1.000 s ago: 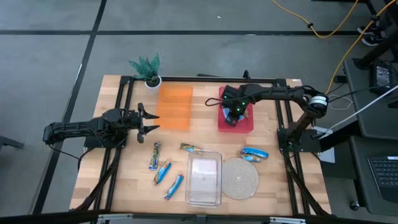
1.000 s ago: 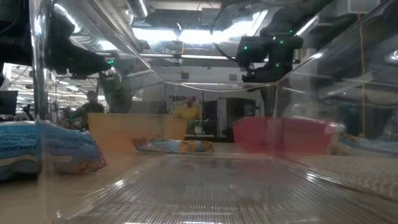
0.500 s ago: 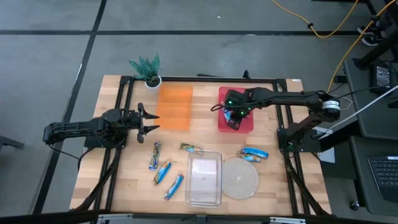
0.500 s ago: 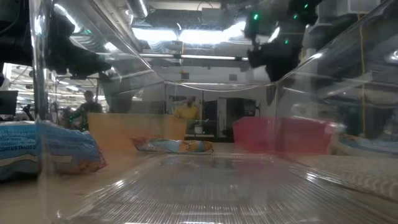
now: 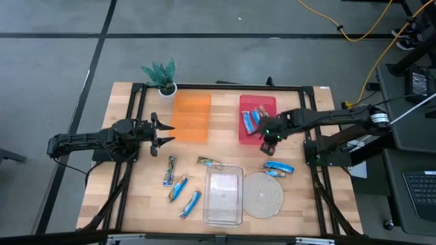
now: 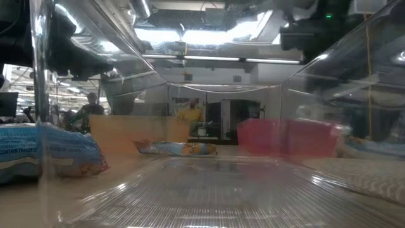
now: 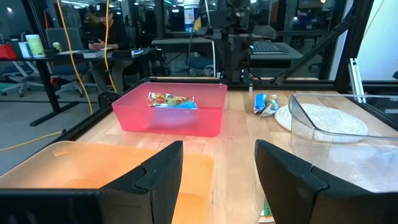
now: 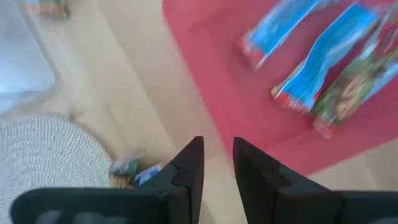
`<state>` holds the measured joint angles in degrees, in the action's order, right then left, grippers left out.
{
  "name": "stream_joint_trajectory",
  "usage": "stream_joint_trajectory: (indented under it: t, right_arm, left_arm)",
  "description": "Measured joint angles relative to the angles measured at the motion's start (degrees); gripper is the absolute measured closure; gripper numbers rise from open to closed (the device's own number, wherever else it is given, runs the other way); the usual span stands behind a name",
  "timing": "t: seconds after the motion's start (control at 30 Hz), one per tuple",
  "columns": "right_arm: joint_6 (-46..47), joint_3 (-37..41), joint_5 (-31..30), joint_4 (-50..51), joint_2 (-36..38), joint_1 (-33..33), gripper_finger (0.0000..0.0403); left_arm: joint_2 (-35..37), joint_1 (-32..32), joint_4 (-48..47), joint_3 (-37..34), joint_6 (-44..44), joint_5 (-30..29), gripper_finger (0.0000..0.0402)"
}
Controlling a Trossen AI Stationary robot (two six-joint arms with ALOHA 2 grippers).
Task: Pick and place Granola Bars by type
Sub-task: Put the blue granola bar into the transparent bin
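While the overhead camera lays out the whole surface (image 5: 225,153), only the right wrist camera gets close enough to show three Granola Bars (image 8: 323,62) lying side by side in the red tray (image 5: 257,120): two in shiny blue wrappers with red ends, and one in a wrapper printed green and brown. From above they read as small blue strips near the tray's middle. The left wrist camera catches them from the side as one low, colourful bundle behind the tray's translucent wall.

The right hand (image 5: 269,143) hangs just off the red tray's near edge, its fingers (image 8: 186,171) narrowly parted and holding nothing. The left hand (image 5: 165,132) waits at the left side of the surface, beside the orange tray (image 5: 191,117), fingers (image 7: 158,174) spread and empty.

Other bars lie loose on the wood: two bars beside the round woven mat (image 5: 263,194), a mixed-colour one (image 5: 209,162) at the far end of the clear tray (image 5: 224,197), and three more (image 5: 180,186) left of that tray. The table-level camera looks through the clear tray's wall, showing a blue wrapper (image 6: 47,152) large at its left.
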<state>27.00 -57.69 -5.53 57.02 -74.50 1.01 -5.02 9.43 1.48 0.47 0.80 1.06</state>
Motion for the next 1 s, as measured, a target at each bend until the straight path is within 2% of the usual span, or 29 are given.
stream_joint_trajectory:
  t: [0.27,0.47,0.7,0.83,1.0]
  right_arm:
    - [10.0,9.5,0.0,-0.7,2.4,-6.4,0.0305]
    - [14.5,14.2,2.3,-6.0,2.4,-9.5,0.0246]
    - [19.8,14.8,4.1,-8.0,2.3,-13.3,0.0162]
    - [22.6,14.8,3.7,-8.0,2.3,-15.5,0.0142]
    - [23.7,14.8,3.0,-8.0,2.3,-16.9,0.014]
  left_arm:
    - [0.0,0.0,0.0,0.0,0.0,0.0,0.0208]
    - [0.0,0.0,0.0,0.0,0.0,0.0,0.0208]
    - [0.0,0.0,0.0,0.0,0.0,0.0,0.0208]
    - [0.0,0.0,0.0,0.0,0.0,0.0,0.0208]
    - [0.0,0.0,0.0,0.0,0.0,0.0,0.0208]
